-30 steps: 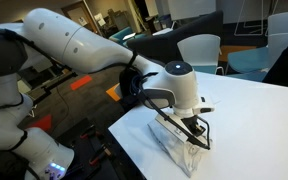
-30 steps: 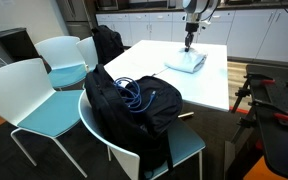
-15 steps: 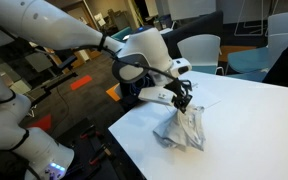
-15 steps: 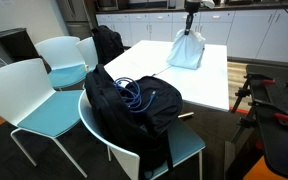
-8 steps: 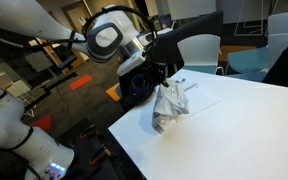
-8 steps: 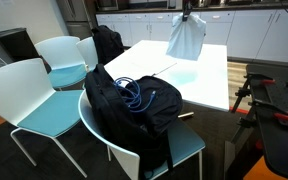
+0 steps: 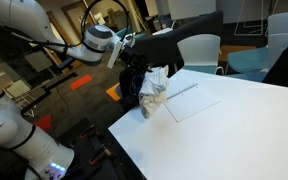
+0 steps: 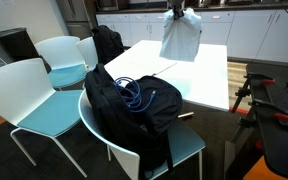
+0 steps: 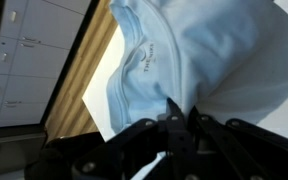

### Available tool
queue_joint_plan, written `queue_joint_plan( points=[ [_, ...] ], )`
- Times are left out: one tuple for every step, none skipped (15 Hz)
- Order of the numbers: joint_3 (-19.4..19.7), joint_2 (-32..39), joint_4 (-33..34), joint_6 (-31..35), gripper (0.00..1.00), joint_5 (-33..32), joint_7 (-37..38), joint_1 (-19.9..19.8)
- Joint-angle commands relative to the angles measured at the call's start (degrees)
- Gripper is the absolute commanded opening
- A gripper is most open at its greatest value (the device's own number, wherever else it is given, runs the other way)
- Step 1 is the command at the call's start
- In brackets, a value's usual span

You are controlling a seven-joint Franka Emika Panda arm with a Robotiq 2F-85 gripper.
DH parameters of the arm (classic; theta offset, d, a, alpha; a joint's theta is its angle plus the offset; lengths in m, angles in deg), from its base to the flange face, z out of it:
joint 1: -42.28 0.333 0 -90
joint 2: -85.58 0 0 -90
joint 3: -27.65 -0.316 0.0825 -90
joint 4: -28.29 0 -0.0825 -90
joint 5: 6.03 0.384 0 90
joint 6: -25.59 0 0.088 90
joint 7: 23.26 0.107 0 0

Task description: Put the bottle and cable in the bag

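Note:
My gripper hangs above the white table, shut on a pale blue shirt that dangles clear of the tabletop. In the wrist view the shirt fills much of the frame, with its fabric pinched in the gripper. In an exterior view the gripper holds the shirt over the table's near edge. The black bag lies on a chair seat beside the table, and the blue cable rests in loops on top of it. The bottle is out of view.
A second black backpack sits on a chair at the table's far side. White and teal chairs stand around the table. A flat white sheet lies on the tabletop. Dark equipment stands beside the table.
My gripper has lifted the shirt off the table and carried it up and across toward the table's edge; it now hangs free. Bag and cable have not moved.

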State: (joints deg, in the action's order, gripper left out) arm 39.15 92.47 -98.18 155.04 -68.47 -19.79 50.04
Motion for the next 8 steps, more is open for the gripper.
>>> queue_joint_plan(
  points=[
    [-5.5,0.9,-0.8,-9.2,0.02,-8.3,8.8,-1.3],
    [-6.6,2.0,-0.7,-11.5,0.02,-9.7,10.5,-1.4],
    [-7.5,3.3,-0.4,-14.5,0.02,-10.9,12.0,-1.5],
    [-8.2,4.3,-0.2,-16.9,0.02,-11.7,12.8,-1.6],
    [-8.6,5.5,0.3,-19.8,0.02,-12.5,13.8,-1.7],
    [-8.9,6.6,0.6,-22.1,0.02,-13.1,14.7,-1.8],
    [-9.1,8.0,1.3,-24.9,0.02,-13.3,15.6,-2.0],
    [-9.2,9.4,2.1,-27.7,0.02,-13.3,16.1,-2.1]
  ],
)
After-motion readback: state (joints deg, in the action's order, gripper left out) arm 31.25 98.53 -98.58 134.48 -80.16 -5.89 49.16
